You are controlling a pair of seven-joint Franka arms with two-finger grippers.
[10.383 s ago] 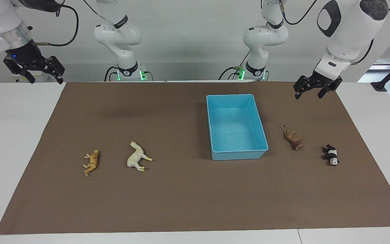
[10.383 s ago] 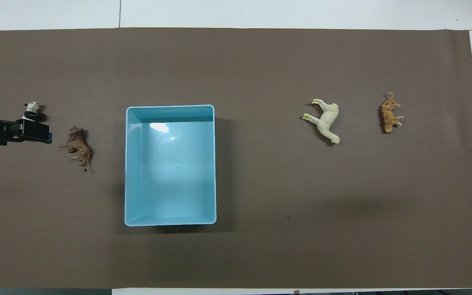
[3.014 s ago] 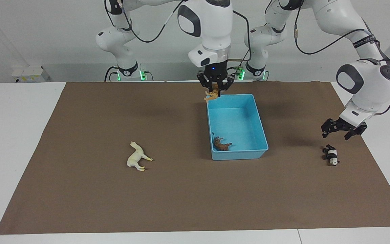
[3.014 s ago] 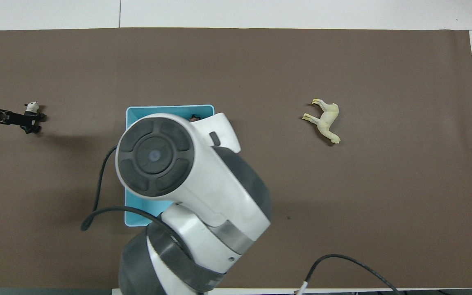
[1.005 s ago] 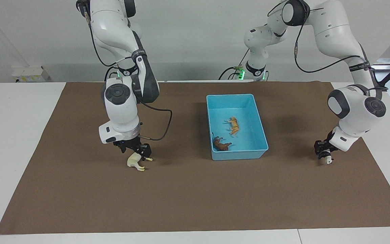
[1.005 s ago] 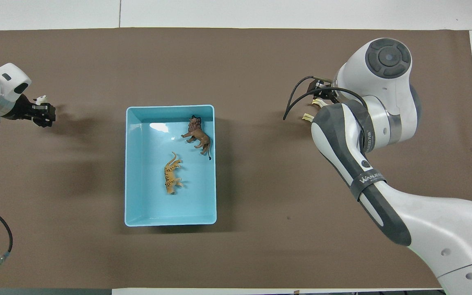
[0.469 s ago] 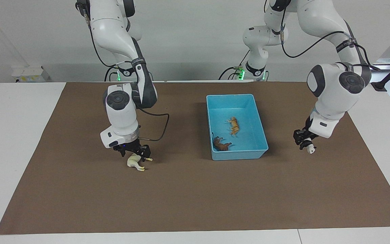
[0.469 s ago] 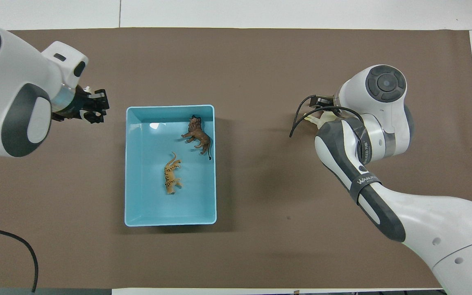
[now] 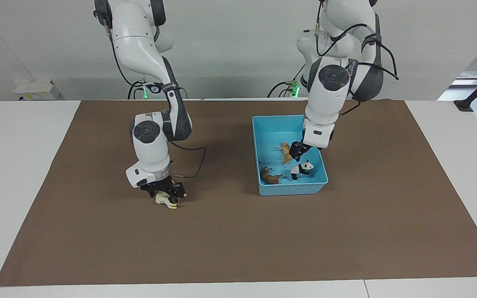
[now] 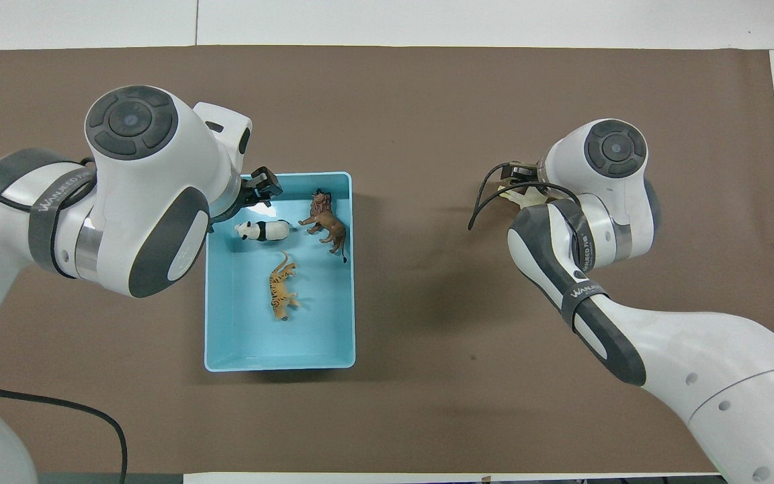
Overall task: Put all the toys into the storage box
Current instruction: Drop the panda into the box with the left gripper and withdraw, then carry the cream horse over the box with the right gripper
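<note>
The light blue storage box (image 9: 292, 188) stands on the brown mat, toward the left arm's end. In it lie the orange tiger (image 9: 286, 152), the brown lion (image 9: 271, 177) and the black-and-white panda (image 9: 300, 169). My left gripper (image 9: 297, 151) hangs open just above the panda, apart from it. My right gripper (image 9: 165, 194) is down around the cream-white horse (image 9: 165, 202), which lies on the mat. In the overhead view the box (image 10: 279, 363) holds the panda (image 10: 263, 230), lion (image 10: 323, 225) and tiger (image 10: 281, 289). The right wrist covers most of the horse (image 10: 520, 195).
The brown mat (image 9: 238, 240) covers most of the white table (image 9: 15, 165). The left arm's forearm (image 10: 138, 202) hangs over the mat beside the box. A black cable (image 9: 193, 165) loops from the right wrist.
My left gripper carried the panda from the mat's end to over the box and let it go; the panda now lies in the box. My right gripper sank lower onto the horse.
</note>
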